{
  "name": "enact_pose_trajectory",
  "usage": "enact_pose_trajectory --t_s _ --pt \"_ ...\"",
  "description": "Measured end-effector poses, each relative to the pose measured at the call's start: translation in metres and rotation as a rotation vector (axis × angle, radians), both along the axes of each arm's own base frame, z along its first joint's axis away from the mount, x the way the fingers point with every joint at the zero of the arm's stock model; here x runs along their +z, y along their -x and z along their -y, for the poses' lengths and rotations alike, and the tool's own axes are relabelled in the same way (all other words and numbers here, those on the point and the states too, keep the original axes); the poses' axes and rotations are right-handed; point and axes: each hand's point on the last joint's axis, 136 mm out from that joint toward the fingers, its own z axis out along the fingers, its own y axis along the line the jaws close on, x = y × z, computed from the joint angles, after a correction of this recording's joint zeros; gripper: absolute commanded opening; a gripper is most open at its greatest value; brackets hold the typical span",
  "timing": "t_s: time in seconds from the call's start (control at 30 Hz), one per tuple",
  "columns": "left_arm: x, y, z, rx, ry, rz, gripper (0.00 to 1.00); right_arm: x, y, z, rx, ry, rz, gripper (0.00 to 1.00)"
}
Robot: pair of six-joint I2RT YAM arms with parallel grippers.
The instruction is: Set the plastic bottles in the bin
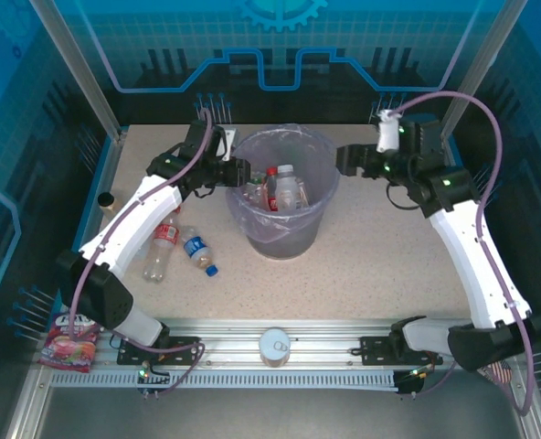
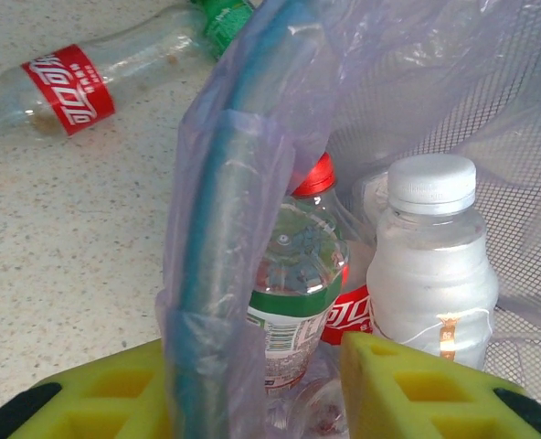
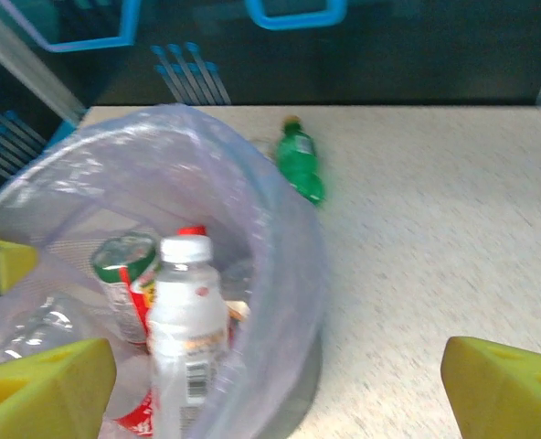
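The bin (image 1: 325,197), a grey bucket lined with a pale-purple bag, stands mid-table. My left gripper (image 1: 238,172) straddles its left rim (image 2: 206,274), one yellow finger (image 2: 106,393) outside and the other inside. Inside the bin stand a white-capped bottle (image 2: 432,265), a green-labelled bottle (image 2: 298,283) and a red-capped one (image 1: 270,181). My right gripper (image 1: 341,163) hangs open over the right rim (image 3: 289,274) with nothing between its fingers. On the table left of the bin lie a red-labelled bottle (image 1: 164,245) and a blue-capped bottle (image 1: 198,252). A green bottle (image 3: 300,165) lies behind the bin.
A small amber jar (image 1: 107,200) stands at the table's left edge. A round silver tin can (image 1: 275,346) sits on the front rail between the arm bases. A red snack bag (image 1: 69,343) lies at the front left corner. Bare tabletop spreads right of the bin.
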Motion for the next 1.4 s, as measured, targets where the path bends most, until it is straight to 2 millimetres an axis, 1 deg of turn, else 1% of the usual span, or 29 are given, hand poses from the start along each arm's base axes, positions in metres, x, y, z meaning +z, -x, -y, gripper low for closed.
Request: enact_pose_trajectory --t_s 0.07,0.17,0.47,0.6,0.67,0.8,0.9,0.97,1.0,1.07,1.1,1.13,1.17,1.3,1.4 --pt "0.000 0.000 0.014 -0.019 0.000 0.000 0.42 -0.009 0.006 0.018 -0.041 -0.016 -0.028 0.93" --pt "0.000 -0.001 0.037 -0.053 0.007 -0.003 0.42 -0.017 0.013 0.034 -0.071 -0.041 -0.053 0.93" --pt "0.002 -0.005 0.116 -0.189 0.026 0.012 0.42 -0.043 0.024 0.052 -0.098 -0.087 -0.135 0.93" --pt "0.004 -0.002 0.143 -0.239 0.042 0.017 0.43 -0.050 0.026 0.060 -0.116 -0.099 -0.155 0.93" --pt "0.004 0.001 0.152 -0.260 0.045 0.015 0.46 -0.053 0.028 0.065 -0.129 -0.106 -0.161 0.93" --pt "0.002 0.007 0.165 -0.300 0.051 0.009 0.53 -0.061 0.032 0.074 -0.151 -0.111 -0.178 0.93" --pt "0.001 0.009 0.167 -0.312 0.054 0.004 0.63 -0.066 0.034 0.074 -0.144 -0.115 -0.193 0.93" --pt "0.002 0.010 0.168 -0.316 0.055 0.005 0.66 -0.068 0.035 0.073 -0.139 -0.116 -0.197 0.93" --pt "0.002 0.010 0.168 -0.321 0.053 0.007 0.69 -0.068 0.035 0.073 -0.140 -0.116 -0.199 0.93" --pt "0.002 0.011 0.168 -0.335 0.048 0.010 0.80 -0.069 0.035 0.073 -0.139 -0.116 -0.200 0.93" --pt "0.002 0.012 0.168 -0.342 0.044 0.011 0.88 -0.069 0.035 0.073 -0.139 -0.116 -0.199 0.93" --pt "0.002 0.013 0.168 -0.351 0.041 0.010 0.94 -0.069 0.035 0.073 -0.139 -0.116 -0.199 0.93" --pt "0.002 0.014 0.168 -0.357 0.037 0.009 0.98 -0.069 0.035 0.073 -0.139 -0.116 -0.199 0.93" --pt "0.002 0.019 0.170 -0.394 0.021 0.012 0.99 -0.070 0.035 0.073 -0.138 -0.117 -0.201 0.93" --pt "0.009 0.021 0.171 -0.407 0.024 0.020 0.99 -0.074 0.035 0.073 -0.138 -0.118 -0.211 0.93"
